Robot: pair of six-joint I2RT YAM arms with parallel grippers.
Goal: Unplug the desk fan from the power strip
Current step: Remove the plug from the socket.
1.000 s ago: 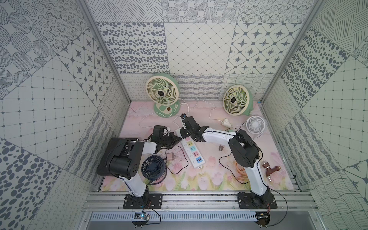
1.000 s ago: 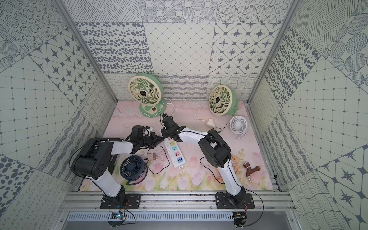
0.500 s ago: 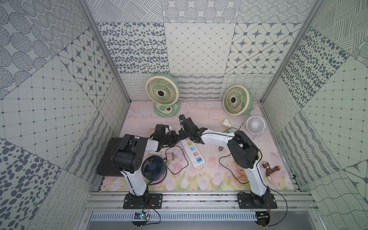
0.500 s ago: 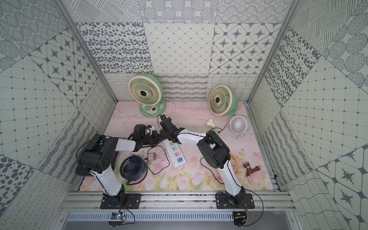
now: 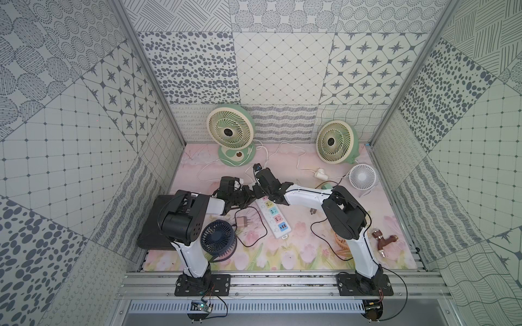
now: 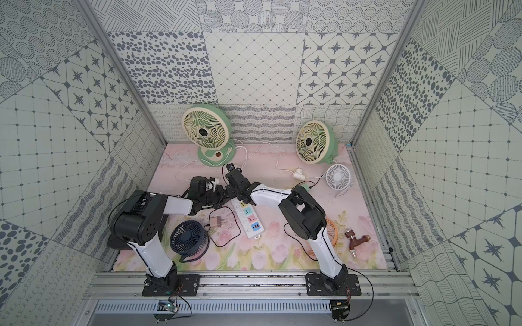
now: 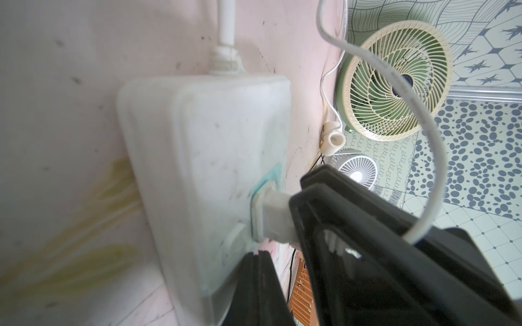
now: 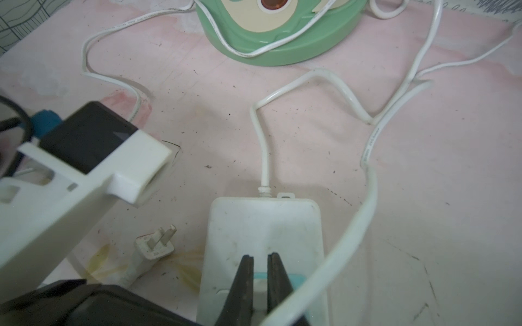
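Note:
The white power strip (image 5: 273, 215) lies on the pink mat with its pastel sockets facing up. At its far end a white plug (image 7: 271, 218) sits in the teal socket (image 8: 297, 279). My right gripper (image 8: 260, 258) is shut on this plug, one black finger on each side. From the plug a white cord (image 8: 367, 194) loops away toward the green desk fans (image 5: 230, 132); I cannot tell which one it feeds. My left gripper (image 7: 257, 254) is shut, its tips pressed on the strip's face (image 7: 214, 158) beside the plug. Both grippers meet at the strip's far end (image 5: 260, 199).
A loose two-pronged plug (image 8: 154, 246) lies beside the strip. A second green fan (image 5: 336, 142) and a small white fan (image 5: 363, 177) stand at the back right. A dark blue fan (image 5: 218, 240), a grey adapter (image 5: 242, 221) and black cables lie near the front.
The left arm has swung right, bringing its gripper in against the strip's far end. The right gripper has shifted slightly left, still on the plug.

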